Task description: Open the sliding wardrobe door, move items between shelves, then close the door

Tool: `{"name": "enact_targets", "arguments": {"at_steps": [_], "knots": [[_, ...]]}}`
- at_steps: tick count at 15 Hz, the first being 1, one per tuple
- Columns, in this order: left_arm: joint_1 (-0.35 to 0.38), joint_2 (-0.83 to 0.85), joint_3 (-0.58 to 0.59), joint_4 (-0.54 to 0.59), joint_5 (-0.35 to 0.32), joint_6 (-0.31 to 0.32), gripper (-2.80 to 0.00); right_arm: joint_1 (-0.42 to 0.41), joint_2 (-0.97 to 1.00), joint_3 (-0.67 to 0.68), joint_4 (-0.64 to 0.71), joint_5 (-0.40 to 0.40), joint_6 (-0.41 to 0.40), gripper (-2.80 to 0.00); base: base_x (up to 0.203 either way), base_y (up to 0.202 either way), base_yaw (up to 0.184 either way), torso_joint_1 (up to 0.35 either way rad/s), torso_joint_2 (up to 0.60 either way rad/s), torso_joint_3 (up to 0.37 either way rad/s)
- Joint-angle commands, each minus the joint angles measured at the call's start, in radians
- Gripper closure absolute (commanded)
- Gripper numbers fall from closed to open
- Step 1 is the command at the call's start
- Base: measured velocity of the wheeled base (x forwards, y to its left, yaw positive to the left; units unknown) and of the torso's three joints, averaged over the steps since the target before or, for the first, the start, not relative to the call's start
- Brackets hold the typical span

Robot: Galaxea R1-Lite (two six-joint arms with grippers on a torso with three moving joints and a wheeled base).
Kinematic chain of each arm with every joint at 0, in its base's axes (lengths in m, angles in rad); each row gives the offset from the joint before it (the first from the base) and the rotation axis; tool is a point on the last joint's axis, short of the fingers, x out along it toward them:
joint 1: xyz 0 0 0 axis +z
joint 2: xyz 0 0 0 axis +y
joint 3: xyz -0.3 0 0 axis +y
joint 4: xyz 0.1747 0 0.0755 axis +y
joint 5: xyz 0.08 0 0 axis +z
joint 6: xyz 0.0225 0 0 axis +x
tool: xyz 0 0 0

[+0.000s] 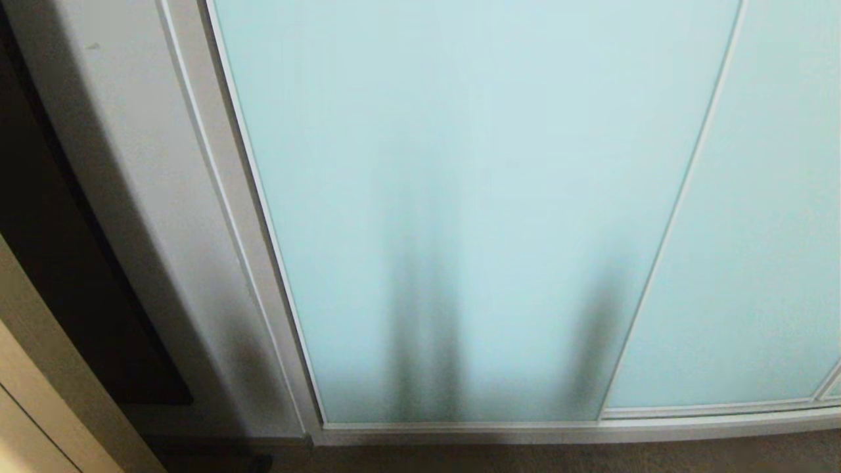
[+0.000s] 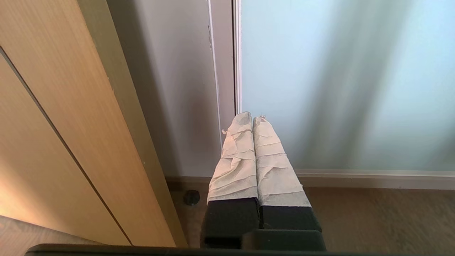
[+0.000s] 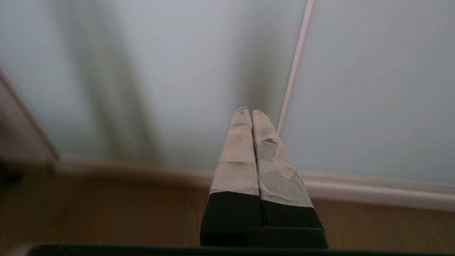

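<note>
Wrist views: left tool (image 2: 252, 119) and right tool (image 3: 247, 111) (both pinched empty) before sliding wardrobe door (image 1: 473, 164)

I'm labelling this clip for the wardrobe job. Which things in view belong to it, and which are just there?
Job:
sliding wardrobe door, shut
left end effector, closed, empty
right end effector, closed, empty

Just there:
white-grey side wall panel
wooden panel
floor

Brown carpeted floor (image 1: 591, 456) runs along the near edge. The silver-white bottom rail (image 1: 558, 430) of the wardrobe rests directly on it, with a small dark round stopper (image 2: 191, 197) at the left.
</note>
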Motion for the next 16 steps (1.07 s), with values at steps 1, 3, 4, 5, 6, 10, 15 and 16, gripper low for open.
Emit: {"name": "enact_targets", "arguments": {"at_steps": [1, 3, 4, 5, 6, 10, 15, 16], "knots": [[0.001, 0.002, 0.001, 0.0, 0.0, 0.001, 0.0, 0.032, -0.204, 0.014, 0.267, -0.011, -0.016, 0.0, 0.0, 0.0, 0.0, 0.0, 0.0, 0.0], [0.001, 0.002, 0.0, 0.0, 0.0, 0.001, 0.0, 0.018, -0.294, 0.016, 0.364, -0.023, -0.024, 0.0, 0.0, 0.0, 0.0, 0.0, 0.0, 0.0], [0.001, 0.002, 0.0, 0.0, 0.0, 0.001, 0.0, 0.013, -0.35, 0.016, 0.381, -0.028, -0.03, 0.0, 0.0, 0.0, 0.0, 0.0, 0.0, 0.0], [0.001, 0.002, 0.0, 0.0, 0.0, 0.001, 0.0, 0.01, -0.407, 0.016, 0.39, -0.029, -0.045, 0.0, 0.0, 0.0, 0.0, 0.0, 0.0, 0.0], [0.001, 0.002, 0.0, 0.0, 0.0, -0.001, 0.0, 0.008, -0.436, 0.016, 0.398, -0.031, -0.066, 0.0, 0.0, 0.0, 0.0, 0.0, 0.0, 0.0], [0.001, 0.002, 0.0, 0.0, 0.0, -0.001, 0.0, 0.007, -0.439, 0.017, 0.4, -0.038, -0.053, 0.0, 0.0, 0.0, 0.0, 0.0, 0.0, 0.0], [0.001, 0.002, 0.0, 0.0, 0.0, -0.001, 0.0, 0.007, -0.439, 0.017, 0.4, -0.037, -0.06, 0.0, 0.0, 0.0, 0.0, 0.0, 0.0, 0.0], [0.001, 0.002, 0.0, 0.0, 0.0, -0.001, 0.0, 0.007, -0.439, 0.017, 0.4, -0.037, -0.045, 0.0, 0.0, 0.0, 0.0, 0.0, 0.0, 0.0]]}}
